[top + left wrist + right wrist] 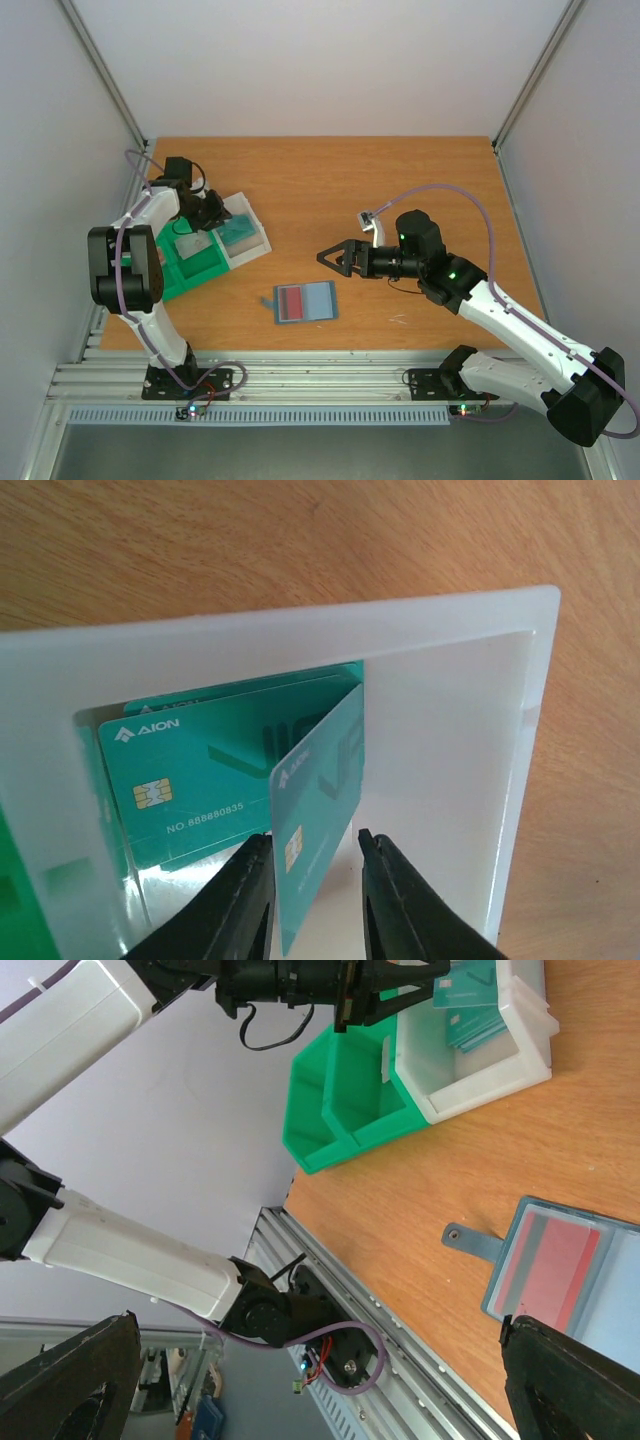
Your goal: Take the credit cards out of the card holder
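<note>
The slate-blue card holder lies open on the table in front of the arms, with a reddish-pink card in its left pocket. Both show in the right wrist view, the holder and the card. My left gripper reaches into the whitish tray. Its jaws are open around a teal card that stands on edge and leans on the left finger, with a gap to the right finger. Other teal cards lie flat in the tray. My right gripper is wide open and empty, above and right of the holder. A whitish card shows in the green tray.
A green plastic tray sits against the whitish tray at the table's left; both show in the right wrist view, green tray and whitish tray. The metal rail runs along the near table edge.
</note>
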